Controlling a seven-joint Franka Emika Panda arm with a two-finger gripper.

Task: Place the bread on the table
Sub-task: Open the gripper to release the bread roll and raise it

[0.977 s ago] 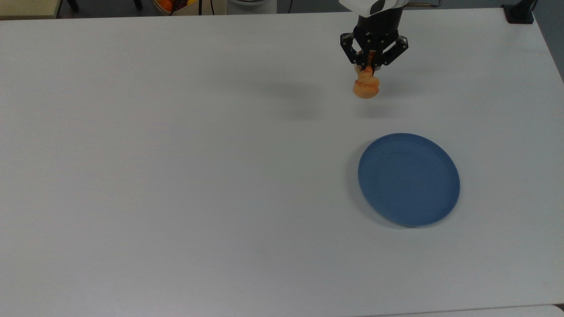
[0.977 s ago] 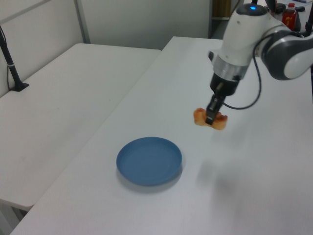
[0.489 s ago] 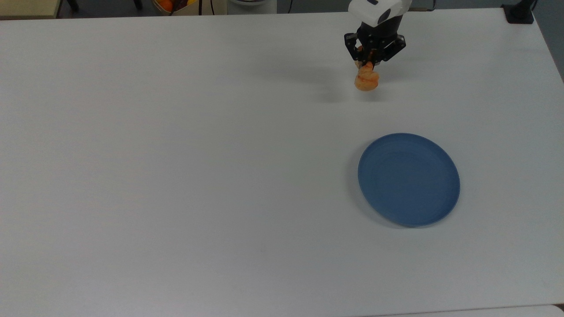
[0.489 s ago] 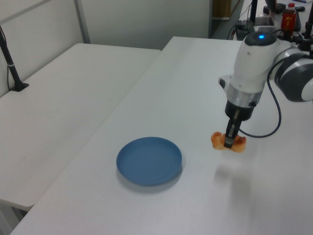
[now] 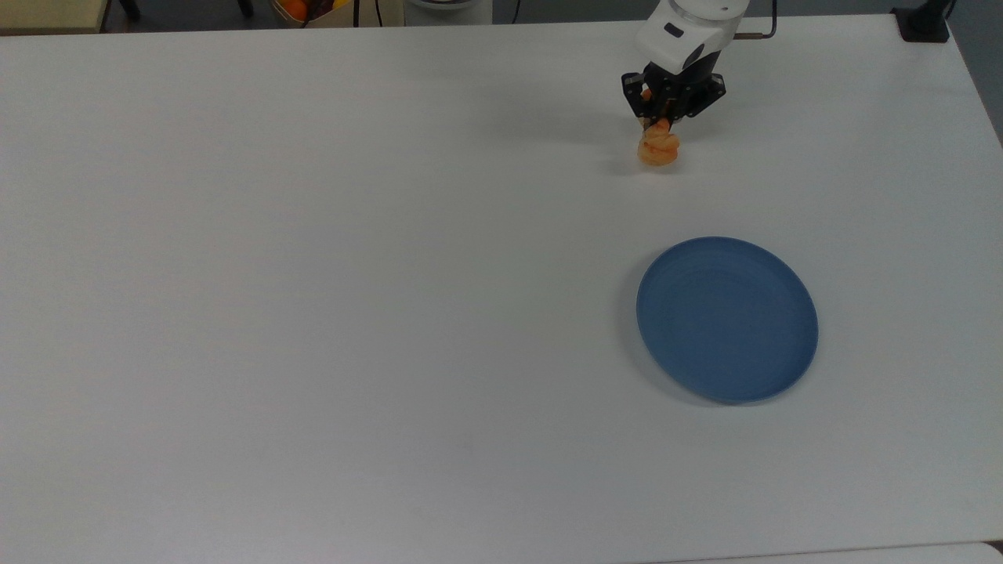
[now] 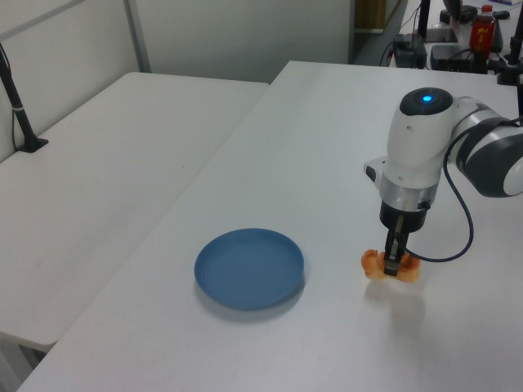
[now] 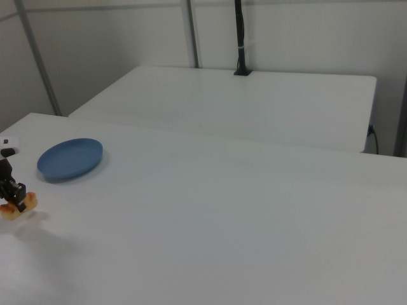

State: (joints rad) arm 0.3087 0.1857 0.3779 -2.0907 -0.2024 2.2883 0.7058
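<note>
The bread (image 5: 658,148) (image 6: 376,265) (image 7: 9,211) is a small golden-orange braided roll held just above the white table (image 5: 313,274) (image 6: 327,122) (image 7: 254,210), near the far edge in the top view. My gripper (image 5: 664,123) (image 6: 391,268) (image 7: 14,200) points straight down and is shut on the bread across its middle. The roll's ends stick out on both sides of the fingers (image 6: 393,259) in the left view.
An empty blue plate (image 5: 727,319) (image 6: 249,268) (image 7: 70,158) lies on the table, apart from the bread. A second white table (image 6: 90,180) (image 7: 241,105) stands alongside. A black post (image 7: 240,38) rises from it.
My gripper has come down with the bread, from hanging well above the table to just above it. The plate has not moved.
</note>
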